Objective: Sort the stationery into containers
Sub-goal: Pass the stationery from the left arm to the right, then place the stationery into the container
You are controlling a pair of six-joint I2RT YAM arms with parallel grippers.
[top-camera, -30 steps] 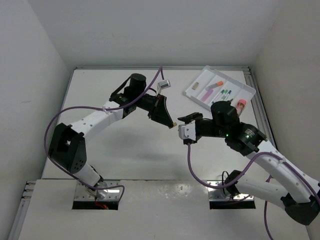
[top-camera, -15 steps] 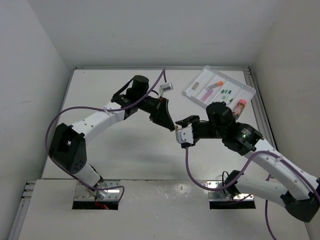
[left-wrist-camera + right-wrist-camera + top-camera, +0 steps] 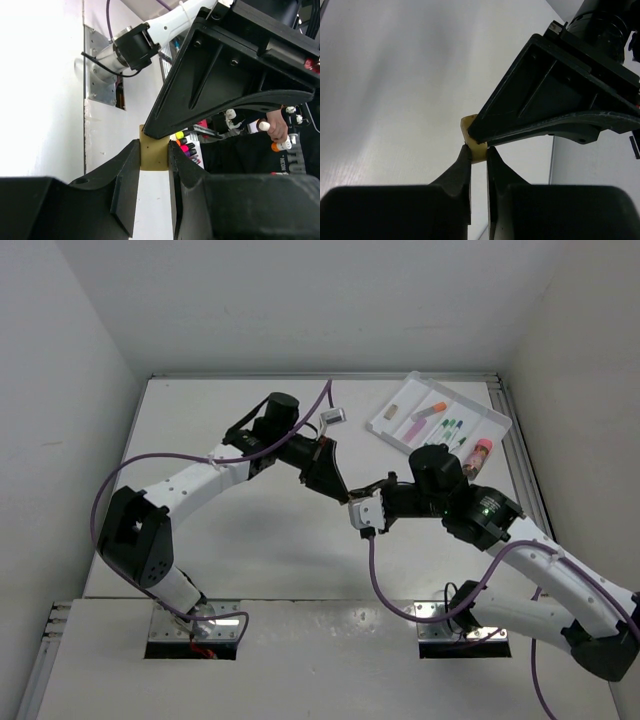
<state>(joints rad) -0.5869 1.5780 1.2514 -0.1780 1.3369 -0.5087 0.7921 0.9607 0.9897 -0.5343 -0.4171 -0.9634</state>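
Both arms meet mid-air over the middle of the bench, tips nose to nose. Left tool is clamped on a small beige eraser block: its two black fingers press the block's flat sides, w/ approx half of the block sticking out past the tips. Right tool is pinched on the same block from the opposite side; in the right wrist view its fingertips grip the block's lower corner, jaws nearly together w/ only the thin beige edge between them. So the block hangs between the two tools, clear of the bench, held by both at once.

White tray sits at the far right corner of the bench, turned at an angle, well apart from the tools. Inside its long compartments: an orange-tipped marker, a lilac stick, green-capped pens and a tan block. A thick pink tube lies at the tray's near right edge; can't tell if it's in the last compartment or just beside it
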